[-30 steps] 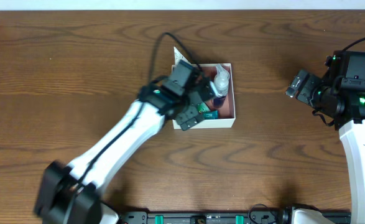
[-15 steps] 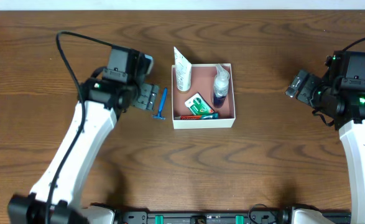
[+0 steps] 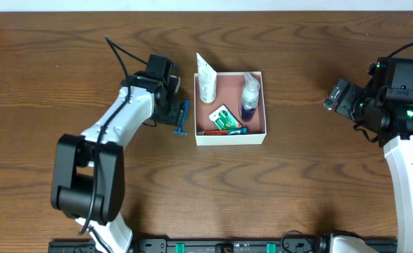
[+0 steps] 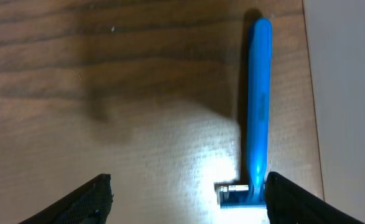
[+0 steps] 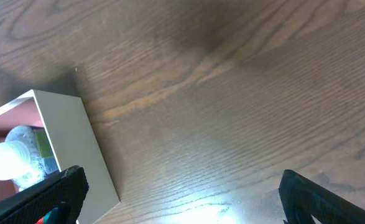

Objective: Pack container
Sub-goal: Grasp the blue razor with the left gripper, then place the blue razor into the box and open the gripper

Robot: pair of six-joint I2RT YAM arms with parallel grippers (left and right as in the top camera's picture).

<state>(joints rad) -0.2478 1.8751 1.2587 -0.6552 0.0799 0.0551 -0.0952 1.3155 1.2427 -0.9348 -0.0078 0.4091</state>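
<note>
The container (image 3: 258,135) is a square white box with a pinkish inside at the table's middle. It holds a white tube (image 3: 205,79) leaning on its left wall, a clear spray bottle (image 3: 248,95), a green-and-white packet (image 3: 226,118) and a thin red item (image 3: 212,131). A blue razor (image 3: 183,116) lies on the wood just left of the box. My left gripper (image 3: 173,107) is open and low over the razor. In the left wrist view the razor (image 4: 259,106) lies just inside the right finger of my left gripper (image 4: 188,202). My right gripper (image 3: 335,95) is open and empty, well right of the box.
The box's white wall shows at the right edge of the left wrist view (image 4: 350,93) and at the lower left of the right wrist view (image 5: 64,143). Bare brown wood surrounds the box on all sides.
My left arm has left the box, swung out to the left, then come back in close over the razor. The razor, the box and my right arm have not moved.
</note>
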